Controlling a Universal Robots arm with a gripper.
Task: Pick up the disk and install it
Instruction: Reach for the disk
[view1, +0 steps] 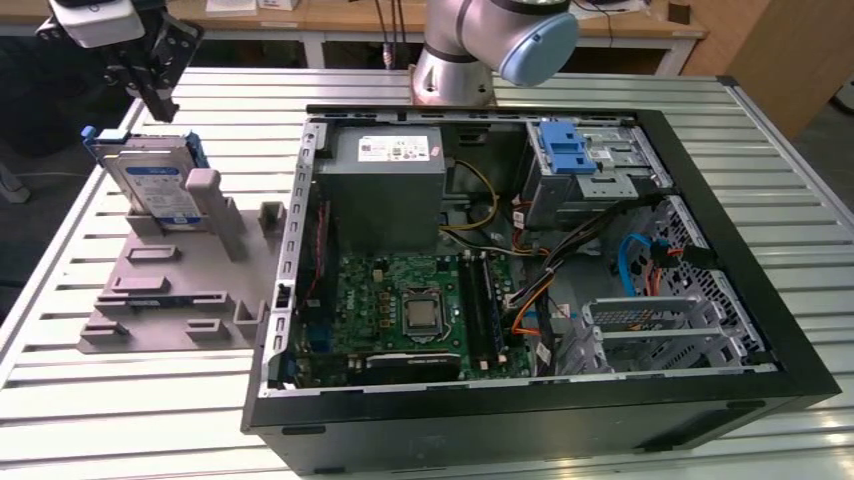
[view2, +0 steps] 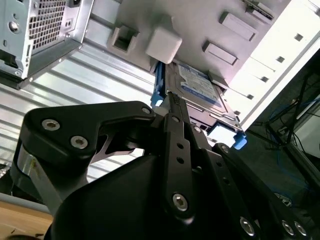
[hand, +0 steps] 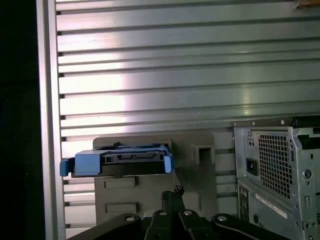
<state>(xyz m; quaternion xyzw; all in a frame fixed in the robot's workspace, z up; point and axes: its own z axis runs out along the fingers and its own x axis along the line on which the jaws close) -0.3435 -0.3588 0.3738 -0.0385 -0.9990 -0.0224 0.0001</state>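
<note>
Pincer (view1: 163, 110), tips pressed together and holding nothing, hangs above the disk (view1: 150, 185) standing upright in a grey holder (view1: 174, 300).

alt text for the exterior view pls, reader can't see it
A robot gripper hangs above the disk, which stands on edge in a grey holder on a slatted metal table. An open computer case lies beside the holder, on the exterior view's right.

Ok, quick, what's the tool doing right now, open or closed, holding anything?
Tool: closed, holding nothing, close to the disk, which stands on edge in the grey holder.
</note>
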